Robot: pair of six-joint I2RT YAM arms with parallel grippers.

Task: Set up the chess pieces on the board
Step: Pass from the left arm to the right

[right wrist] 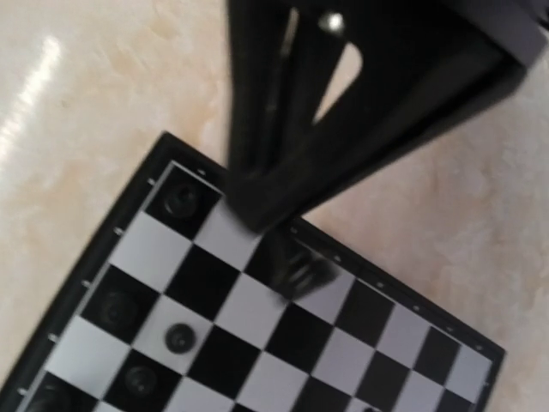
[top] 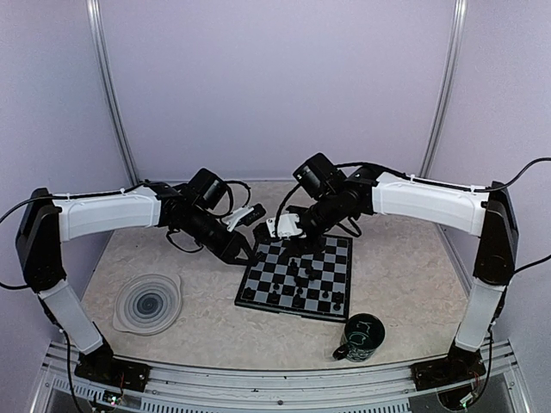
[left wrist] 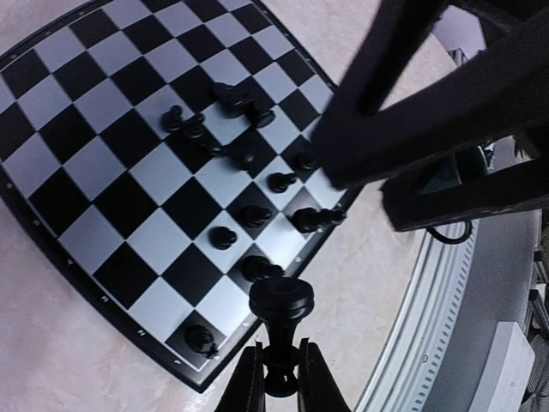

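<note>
The chessboard (top: 337, 256) lies right of centre, with several black chess pieces (top: 303, 272) standing and lying on its middle and near rows. My left gripper (top: 247, 255) hovers at the board's far-left corner. In the left wrist view it (left wrist: 280, 365) is shut on the stem of a black chess piece (left wrist: 281, 300), held over the board's edge (left wrist: 129, 319). My right gripper (top: 287, 229) hangs over the board's far edge, and its dark fingers (left wrist: 412, 103) look spread apart and empty. In the right wrist view the held piece (right wrist: 298, 270) is blurred above the board (right wrist: 257, 322).
A dark green mug (top: 362, 337) stands near the board's front-right corner. A round grey spiral plate (top: 148, 303) lies at the front left. A metal rail (top: 258, 387) runs along the table's near edge.
</note>
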